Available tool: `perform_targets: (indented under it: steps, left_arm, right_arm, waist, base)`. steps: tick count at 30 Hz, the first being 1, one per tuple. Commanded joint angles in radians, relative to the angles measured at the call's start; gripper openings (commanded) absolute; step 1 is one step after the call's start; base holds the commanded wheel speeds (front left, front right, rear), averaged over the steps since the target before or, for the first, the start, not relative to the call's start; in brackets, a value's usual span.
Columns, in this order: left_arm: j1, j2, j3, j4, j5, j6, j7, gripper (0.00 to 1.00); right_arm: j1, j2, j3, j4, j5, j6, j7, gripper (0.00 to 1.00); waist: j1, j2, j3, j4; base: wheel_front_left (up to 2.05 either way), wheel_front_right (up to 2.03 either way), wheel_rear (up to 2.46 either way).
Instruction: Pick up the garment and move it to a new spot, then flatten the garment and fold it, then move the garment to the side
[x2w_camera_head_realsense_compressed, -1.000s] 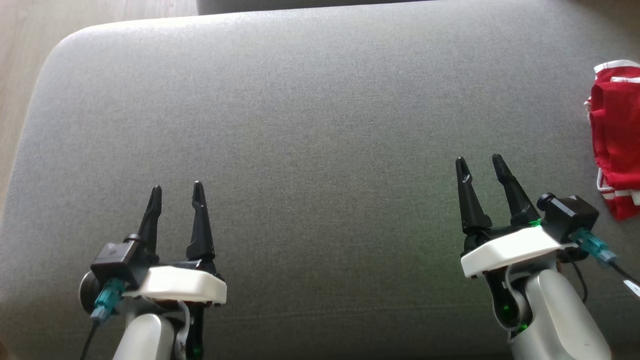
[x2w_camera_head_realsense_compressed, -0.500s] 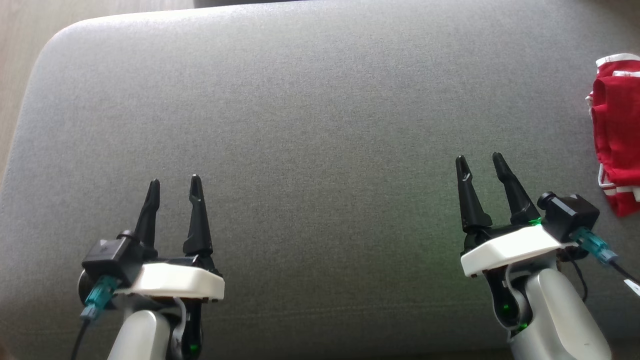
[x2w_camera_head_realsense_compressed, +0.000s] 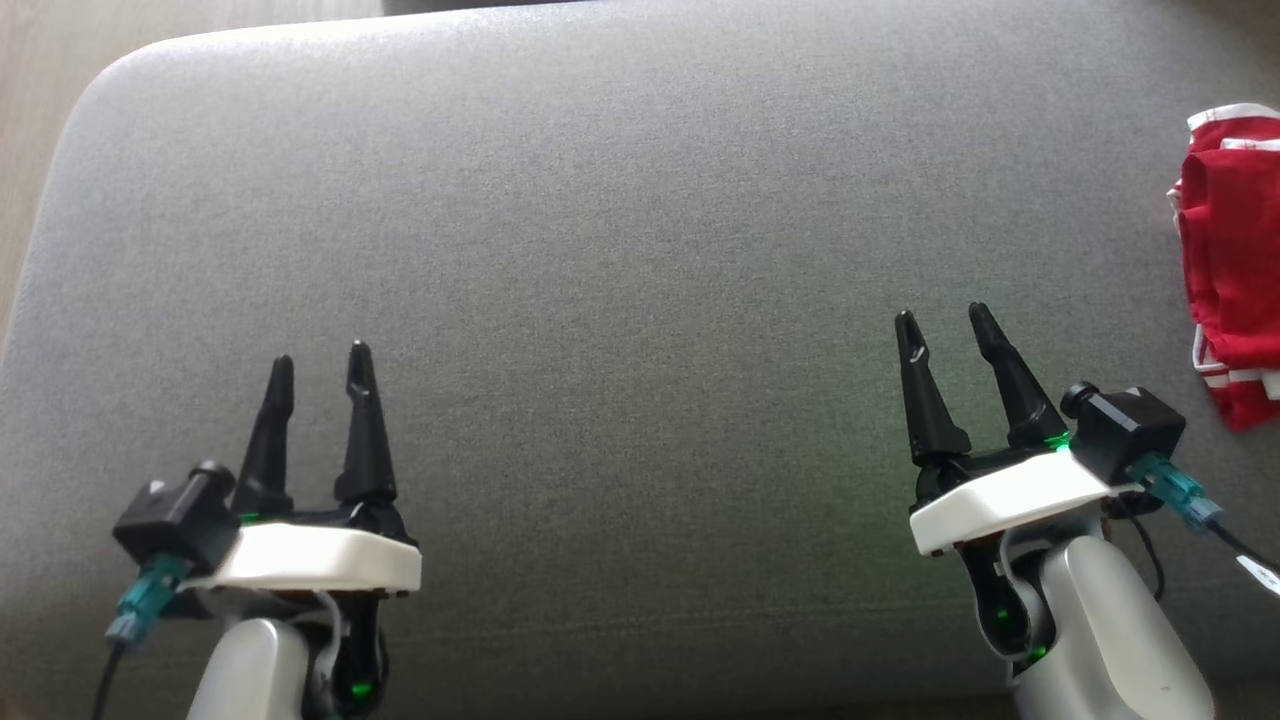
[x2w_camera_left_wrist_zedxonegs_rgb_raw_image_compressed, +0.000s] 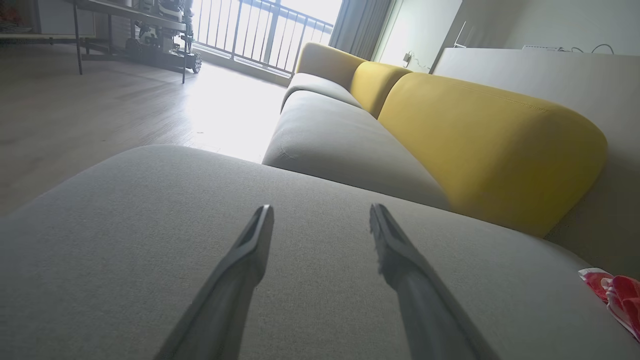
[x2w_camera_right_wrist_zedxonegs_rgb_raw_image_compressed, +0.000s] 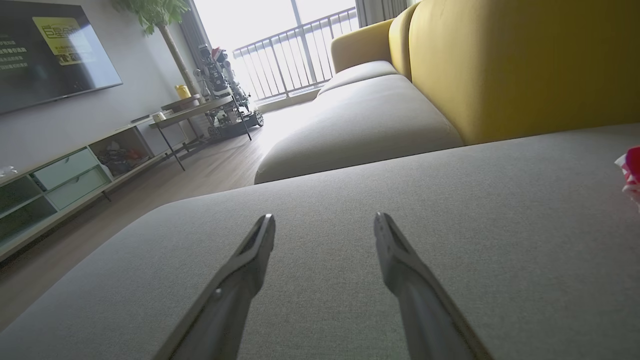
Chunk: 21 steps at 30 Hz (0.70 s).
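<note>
The garment (x2w_camera_head_realsense_compressed: 1232, 260) is red with white trim and lies folded at the far right edge of the grey cushion (x2w_camera_head_realsense_compressed: 620, 200). Its red edge also pokes into the left wrist view (x2w_camera_left_wrist_zedxonegs_rgb_raw_image_compressed: 612, 297) and the right wrist view (x2w_camera_right_wrist_zedxonegs_rgb_raw_image_compressed: 631, 175). My right gripper (x2w_camera_head_realsense_compressed: 942, 322) stands open over the cushion, well to the left of the garment and apart from it. At the lower left my left gripper (x2w_camera_head_realsense_compressed: 320, 360) is open too, with nothing between its fingers. In both wrist views the fingers (x2w_camera_left_wrist_zedxonegs_rgb_raw_image_compressed: 250, 250) (x2w_camera_right_wrist_zedxonegs_rgb_raw_image_compressed: 250, 250) are spread above bare grey fabric.
The cushion's rounded far-left corner meets wooden floor (x2w_camera_head_realsense_compressed: 40, 110). A grey sofa seat (x2w_camera_left_wrist_zedxonegs_rgb_raw_image_compressed: 340, 145) with yellow backrests (x2w_camera_left_wrist_zedxonegs_rgb_raw_image_compressed: 480, 140) lies beyond. A TV unit (x2w_camera_right_wrist_zedxonegs_rgb_raw_image_compressed: 55, 180) and a side table (x2w_camera_right_wrist_zedxonegs_rgb_raw_image_compressed: 200, 107) stand across the room.
My left gripper has drifted a little left and higher in the head view. The right gripper has shifted only slightly left. The garment lies as before.
</note>
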Motion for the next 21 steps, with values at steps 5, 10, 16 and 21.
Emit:
perform_targets:
  steps: [5, 10, 16, 21]
  left_arm:
    - [-0.026, 0.002, 0.047, -0.030, -0.028, 0.000, -0.005, 1.00]
    - [0.003, 0.000, 0.017, 0.002, -0.074, -0.001, 0.000, 0.00]
    - [0.020, 0.001, 0.018, 0.050, -0.105, -0.003, 0.007, 0.00]
    - [0.017, 0.004, 0.023, 0.055, -0.156, -0.009, 0.018, 0.00]
  right_arm:
    - [-0.032, 0.012, 0.019, -0.036, 0.007, 0.000, -0.006, 1.00]
    - [0.000, 0.000, -0.001, -0.001, 0.000, 0.000, 0.000, 0.00]
    - [0.021, -0.001, 0.001, 0.040, 0.031, 0.000, 0.006, 0.00]
    - [0.024, -0.005, -0.005, 0.038, 0.086, 0.000, 0.017, 0.00]
  waist:
    - [0.0000, 0.0000, -0.002, 0.001]
    - [0.0000, 0.0000, -0.005, 0.000]
    - [0.0000, 0.0000, -0.009, 0.000]
    - [0.0000, 0.0000, -0.015, -0.001]
  base:
    - [0.00, 0.00, 0.00]
    - [0.00, 0.00, 0.00]
    - [0.00, 0.00, 0.00]
    - [0.00, 0.00, 0.00]
